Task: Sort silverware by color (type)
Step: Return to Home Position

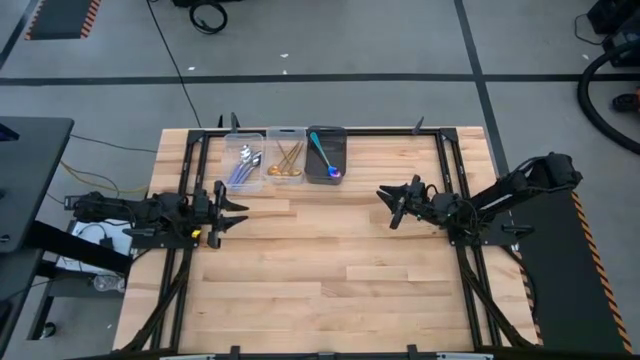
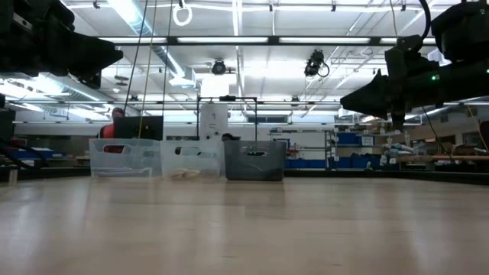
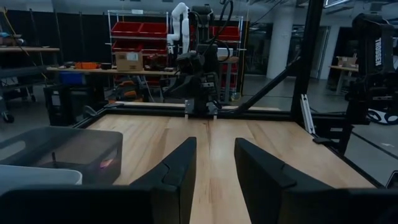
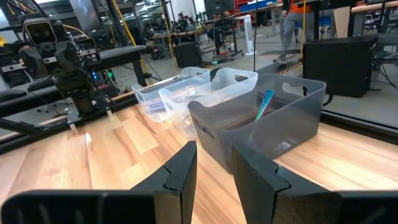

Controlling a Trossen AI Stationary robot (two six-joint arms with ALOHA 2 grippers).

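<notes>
The silverware lies grouped by kind in three bins set side by side along the far edge of the surface [image 1: 330,270], a layout that keeps each colour apart and leaves the middle boards free for the arms to pass. The lilac-handled spoons [image 1: 246,163], silver in the bowl with pale violet stems, lie bundled in the left clear bin [image 1: 229,150]. The gold spoons [image 1: 287,160], warm yellow from tip to tip, cross one another in the middle clear bin [image 1: 270,145]. The iridescent spoon [image 1: 322,157] rests slantwise in the black bin [image 1: 337,145] on the right of the row, its teal-blue handle pointing far and its purple bowl toward the near wall. No spoon shows on the open boards, so the sorting looks complete. The left gripper [image 1: 238,210] hangs over the left side of the surface, just nearer than the bins, and the right gripper [image 1: 388,205] hangs over the right side, facing it across the middle. Both have their fingers spread with nothing between them, and both are lifted off the boards, which reads as a resting pose: drawn back from the bins so that no handle gets knocked.
</notes>
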